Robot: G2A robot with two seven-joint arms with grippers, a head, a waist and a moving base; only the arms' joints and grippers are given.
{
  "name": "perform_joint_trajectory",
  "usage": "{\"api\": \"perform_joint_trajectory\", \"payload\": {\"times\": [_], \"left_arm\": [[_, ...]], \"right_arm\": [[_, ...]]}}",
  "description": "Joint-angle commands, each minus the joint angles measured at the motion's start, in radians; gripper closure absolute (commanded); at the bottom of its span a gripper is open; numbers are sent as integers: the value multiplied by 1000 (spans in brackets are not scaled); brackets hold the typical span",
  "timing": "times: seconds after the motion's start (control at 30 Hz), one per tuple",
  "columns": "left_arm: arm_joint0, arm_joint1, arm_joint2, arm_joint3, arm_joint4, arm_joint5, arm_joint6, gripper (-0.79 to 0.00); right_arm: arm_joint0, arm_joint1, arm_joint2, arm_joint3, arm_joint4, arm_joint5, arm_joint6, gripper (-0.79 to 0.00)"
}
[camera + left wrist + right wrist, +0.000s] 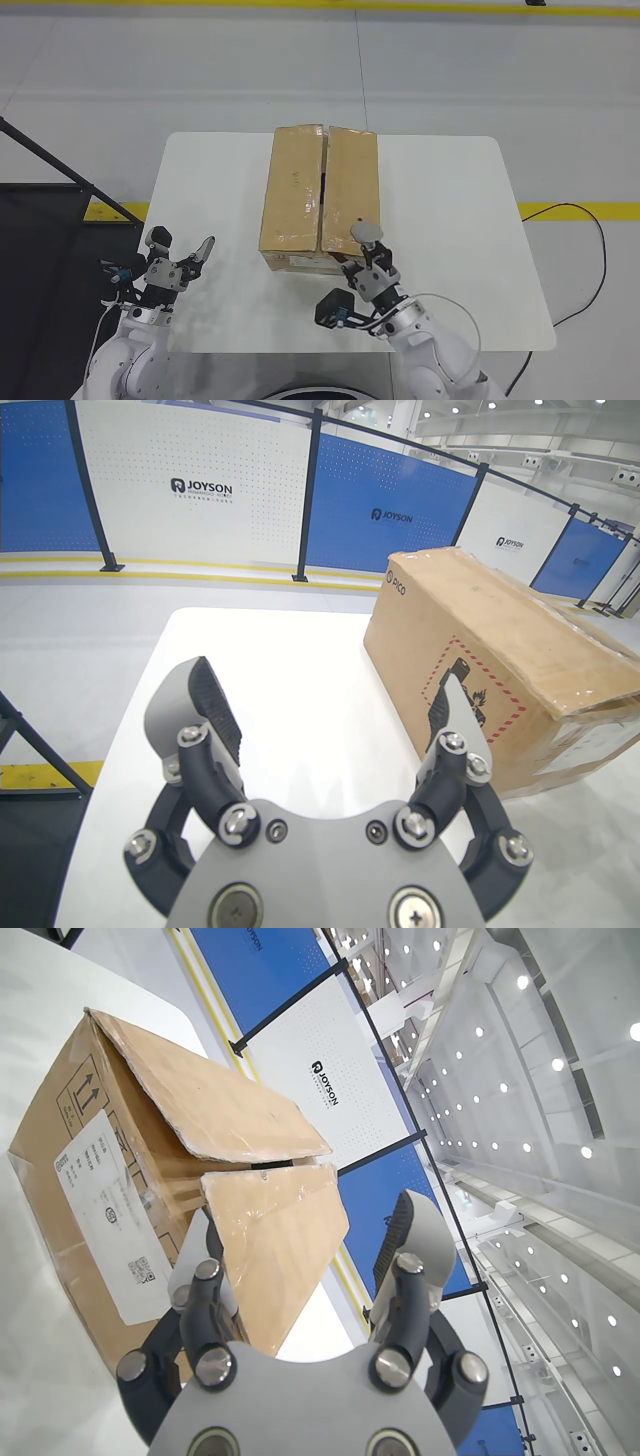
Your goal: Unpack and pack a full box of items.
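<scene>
Cardboard box point(320, 195), one, left claw point(182, 244), right claw point(360, 248)

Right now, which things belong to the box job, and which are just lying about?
Job: cardboard box; its near flap; right gripper, open around that flap; left gripper, open, empty.
Lying about: floor cable; black stand beside the table.

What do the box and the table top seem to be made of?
The box: brown corrugated cardboard, matt; its torn edges show fluting, with glossy clear tape over one flap. The table: smooth white top, perhaps laminate or plastic; its core is hidden.
</scene>
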Motion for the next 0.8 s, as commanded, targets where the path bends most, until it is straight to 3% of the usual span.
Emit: {"api": "perform_joint_trajectory", "payload": {"times": [0.0, 0.13, 0.33, 0.43, 0.6, 0.63, 0.73, 0.77], "left_arm": [[0, 0, 0, 0, 0, 0, 0, -785], [0, 0, 0, 0, 0, 0, 0, -785], [0, 0, 0, 0, 0, 0, 0, -785], [0, 0, 0, 0, 0, 0, 0, -785], [0, 0, 0, 0, 0, 0, 0, -785], [0, 0, 0, 0, 0, 0, 0, -785], [0, 0, 0, 0, 0, 0, 0, -785], [0, 0, 0, 0, 0, 0, 0, -785]], "right_arm": [[7, -3, -6, 4, -2, -5, 4, -646], [16, -6, -14, 10, -8, -10, 13, -637], [24, -12, -25, 25, -19, -6, 28, -517], [28, -16, -31, 33, -27, -2, 36, -403], [33, -21, -38, 46, -32, 2, 44, -342], [33, -22, -39, 47, -30, 2, 44, -289], [34, -23, -40, 51, -30, 1, 41, -37], [33, -24, -39, 52, -30, 2, 41, 0]]}}
